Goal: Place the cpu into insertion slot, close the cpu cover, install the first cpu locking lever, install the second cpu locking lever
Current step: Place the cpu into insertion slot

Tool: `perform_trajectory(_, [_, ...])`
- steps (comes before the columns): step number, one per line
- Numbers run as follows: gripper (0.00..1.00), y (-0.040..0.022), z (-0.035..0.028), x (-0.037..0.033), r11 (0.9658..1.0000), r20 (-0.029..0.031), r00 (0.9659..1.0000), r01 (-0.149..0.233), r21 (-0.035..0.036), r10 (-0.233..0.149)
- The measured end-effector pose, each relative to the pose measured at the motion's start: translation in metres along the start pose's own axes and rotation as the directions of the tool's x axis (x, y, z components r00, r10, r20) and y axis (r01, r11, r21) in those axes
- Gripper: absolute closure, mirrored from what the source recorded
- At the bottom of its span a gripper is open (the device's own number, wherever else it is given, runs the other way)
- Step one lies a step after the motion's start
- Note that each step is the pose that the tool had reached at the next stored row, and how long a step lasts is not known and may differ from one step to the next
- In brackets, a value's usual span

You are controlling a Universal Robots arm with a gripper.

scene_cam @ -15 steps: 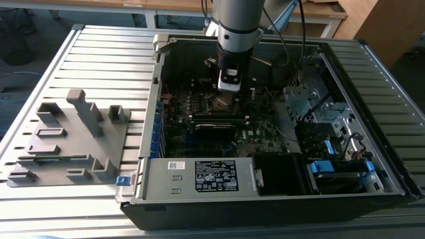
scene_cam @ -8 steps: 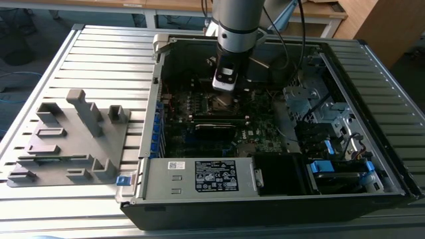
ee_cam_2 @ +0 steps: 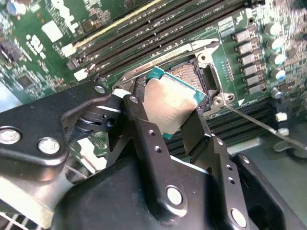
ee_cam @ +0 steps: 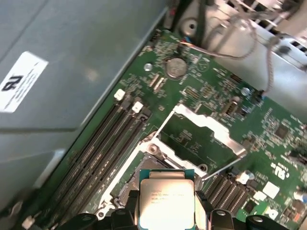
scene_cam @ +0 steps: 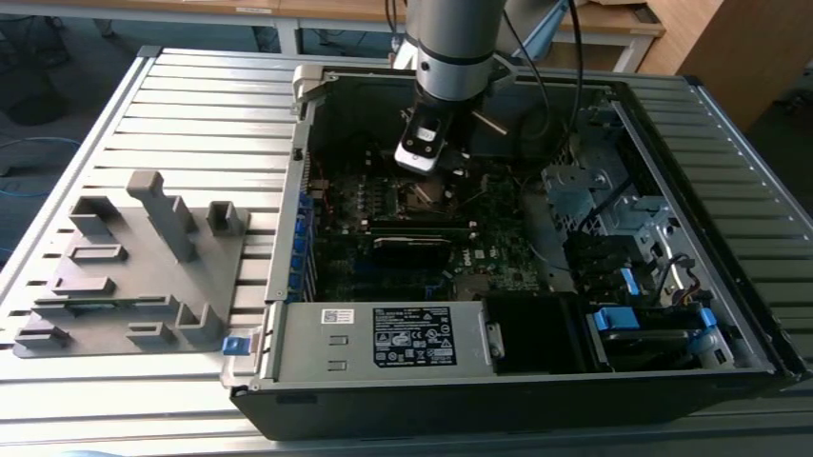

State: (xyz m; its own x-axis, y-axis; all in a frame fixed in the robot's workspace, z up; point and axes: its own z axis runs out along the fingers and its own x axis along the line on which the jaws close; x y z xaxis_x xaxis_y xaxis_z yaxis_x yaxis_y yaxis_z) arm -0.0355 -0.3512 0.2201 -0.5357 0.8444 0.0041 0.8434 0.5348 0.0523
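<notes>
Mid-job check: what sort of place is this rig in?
Likely a robotics lab bench for computer assembly: an open desktop case sits on a slatted metal table, a grey parts fixture beside it, wooden desks behind. The pincer holds the cpu.

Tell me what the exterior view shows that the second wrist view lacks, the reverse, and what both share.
Exterior view, not the wrist one: the grey fixture, the case, the arm. Second wrist view, not the exterior: the cpu, clamped between the fingers by the slot. Both: the gripper and the motherboard.
</notes>
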Motion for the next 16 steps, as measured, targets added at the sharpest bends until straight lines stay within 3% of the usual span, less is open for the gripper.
perform_trajectory(5, [0.46,-0.0001,0.0007,0.0,0.9958,0.0048,0.9958,-0.091,-0.0006,0.091])
perform_trajectory(10, [0.46,-0.0001,0.0014,0.0,0.9835,0.0095,0.9834,-0.181,-0.0016,0.181])
perform_trajectory(12, [0.46,-0.0001,0.0019,0.0,0.9675,0.0131,0.9674,-0.253,-0.0027,0.253])
perform_trajectory(13, [0.46,-0.0001,0.0022,0.0,0.9578,0.0149,0.9576,-0.288,-0.0034,0.288])
perform_trajectory(16, [0.46,-0.0001,0.0027,0.0,0.9405,0.0175,0.9404,-0.34,-0.0045,0.34])
